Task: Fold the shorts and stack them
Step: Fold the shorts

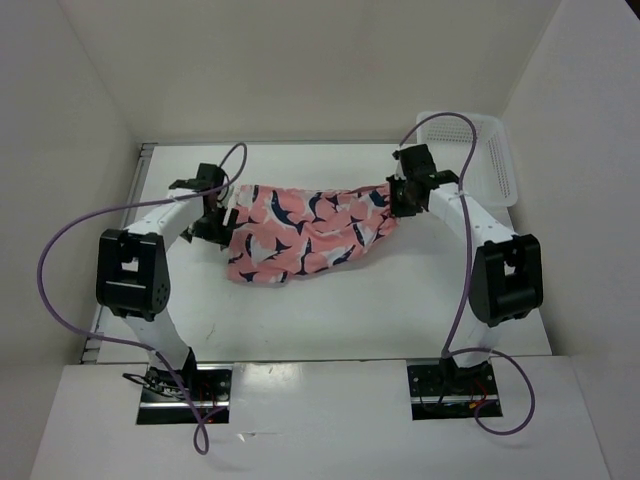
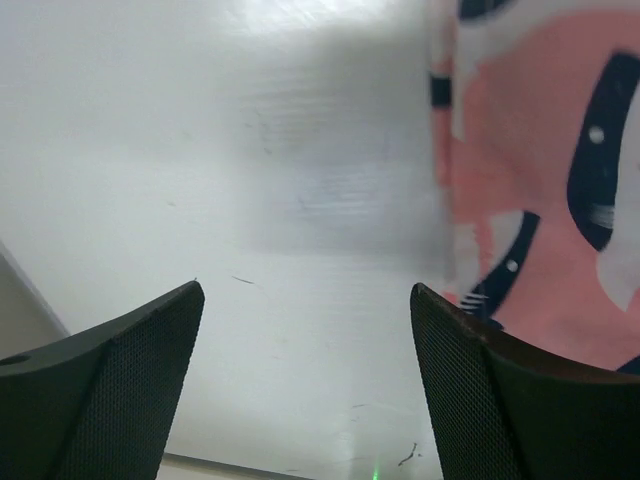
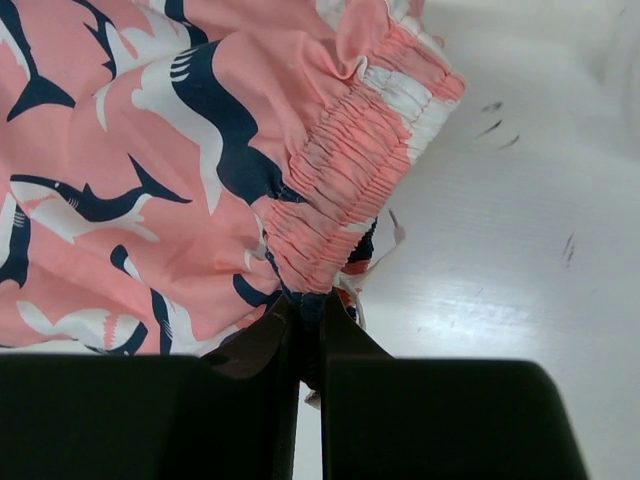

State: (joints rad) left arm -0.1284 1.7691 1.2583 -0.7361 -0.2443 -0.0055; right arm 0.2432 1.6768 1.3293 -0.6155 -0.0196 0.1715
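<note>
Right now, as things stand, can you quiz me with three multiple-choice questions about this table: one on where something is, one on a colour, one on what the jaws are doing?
1. Where is the white basket?
A) far right corner of the table
B) near left corner
C) between the arm bases

2. What is the base colour of the shorts?
A) green
B) coral pink
C) yellow

3. What are the right jaws doing?
A) standing wide open
B) shut on the shorts' waistband
C) gripping the basket

Answers: 1 A, it sits beyond the right arm; 2 B, pink cloth with navy-and-white sharks; 3 B, the right wrist view shows them pinching the gathered waistband.
</note>
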